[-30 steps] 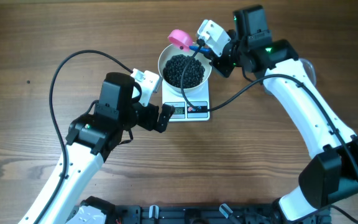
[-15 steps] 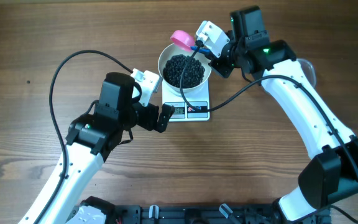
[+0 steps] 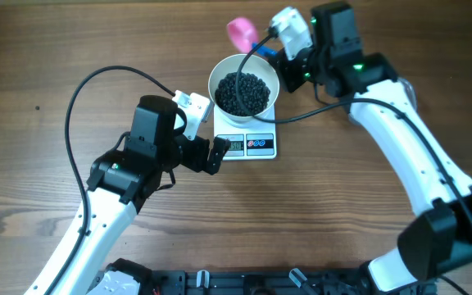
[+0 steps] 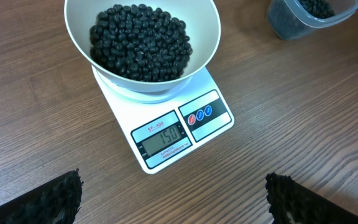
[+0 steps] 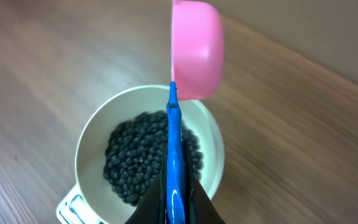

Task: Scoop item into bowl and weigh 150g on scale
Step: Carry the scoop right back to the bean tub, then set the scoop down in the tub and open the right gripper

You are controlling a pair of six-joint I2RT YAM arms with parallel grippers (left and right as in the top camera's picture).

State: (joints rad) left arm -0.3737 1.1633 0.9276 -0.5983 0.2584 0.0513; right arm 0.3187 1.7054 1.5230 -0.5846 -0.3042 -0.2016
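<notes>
While our right gripper [image 5: 173, 208] clamps the handle of the pink scoop [image 3: 238, 33] beyond the bowl [image 3: 212, 82], our left gripper [image 4: 173, 205] hovers wide open; only its camera shows the scale [image 4: 166, 134] reading 150.

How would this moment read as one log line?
left gripper open | right gripper shut on scoop | scoop held outside bowl | beans in bowl on scale | display reads 150
</notes>
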